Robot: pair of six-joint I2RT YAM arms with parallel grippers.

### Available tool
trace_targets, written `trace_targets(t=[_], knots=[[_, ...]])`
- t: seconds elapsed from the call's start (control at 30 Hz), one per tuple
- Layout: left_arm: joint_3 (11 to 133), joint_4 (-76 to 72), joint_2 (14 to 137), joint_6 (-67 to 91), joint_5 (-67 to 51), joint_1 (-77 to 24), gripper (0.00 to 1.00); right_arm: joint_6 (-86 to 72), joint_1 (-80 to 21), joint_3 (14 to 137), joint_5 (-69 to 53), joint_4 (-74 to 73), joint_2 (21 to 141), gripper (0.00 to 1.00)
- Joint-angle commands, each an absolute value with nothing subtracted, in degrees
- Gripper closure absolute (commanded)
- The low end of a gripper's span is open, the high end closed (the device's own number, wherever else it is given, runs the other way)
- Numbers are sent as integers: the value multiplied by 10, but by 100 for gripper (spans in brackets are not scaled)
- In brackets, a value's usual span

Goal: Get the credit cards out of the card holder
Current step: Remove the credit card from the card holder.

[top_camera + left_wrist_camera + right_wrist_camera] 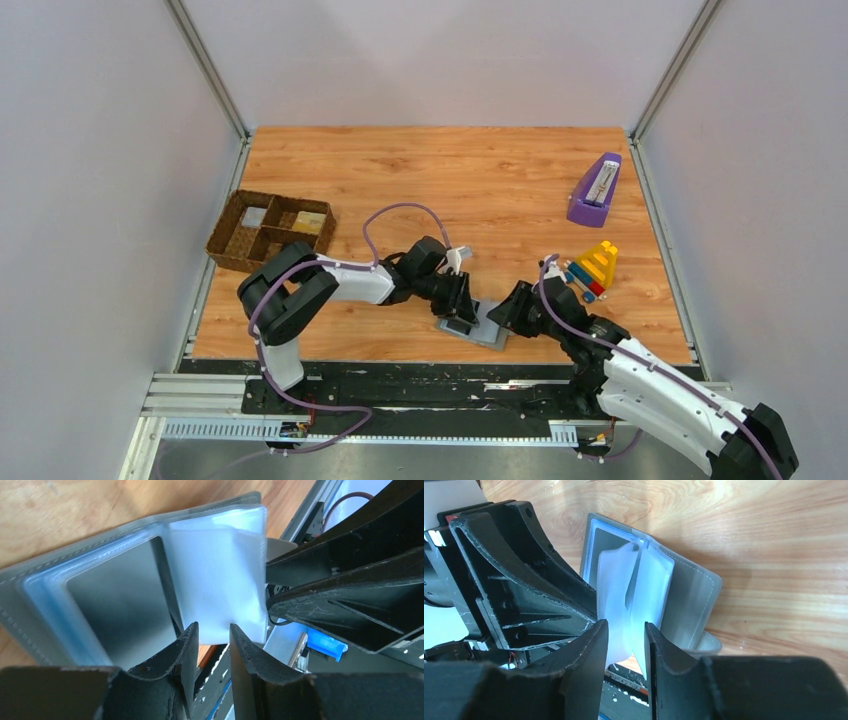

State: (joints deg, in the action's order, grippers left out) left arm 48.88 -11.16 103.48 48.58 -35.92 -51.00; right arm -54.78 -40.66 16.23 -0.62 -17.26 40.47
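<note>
I have my left end effector (212, 635) released, jaws parted at the clear sleeve (215, 580) of the card holder (490, 331), which lies open at the bench's (450, 180) near edge, while my right end effector (626, 630) is released too, loosely straddling that sleeve.

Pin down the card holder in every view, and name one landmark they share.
Top external: card holder lower centre, flat at the near edge of the wooden table.
Left wrist: card holder fills left and centre, lying open, clear sleeves raised.
Right wrist: card holder at centre, open, clear sleeves standing up.
Shared landmark: the wooden table beneath it.
</note>
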Motion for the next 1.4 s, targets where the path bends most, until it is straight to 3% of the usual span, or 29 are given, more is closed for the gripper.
trace_targets(t=[0.0,0.33,0.6,0.9,1.37], knots=[[513,-160,1046,498,-372,-521,63,-571,-403,229,26,-260,378,65],[520,-175,1079,497,-366,-532,63,-574,-404,297,20,-281,407,69],[510,-171,1061,492,-349,-535,62,-597,-404,270,22,-216,468,75],[492,-116,983,497,-302,-535,59,-583,-398,219,-11,-131,554,76],[478,24,920,443,-240,-471,59,-516,-371,176,-54,-81,546,77]])
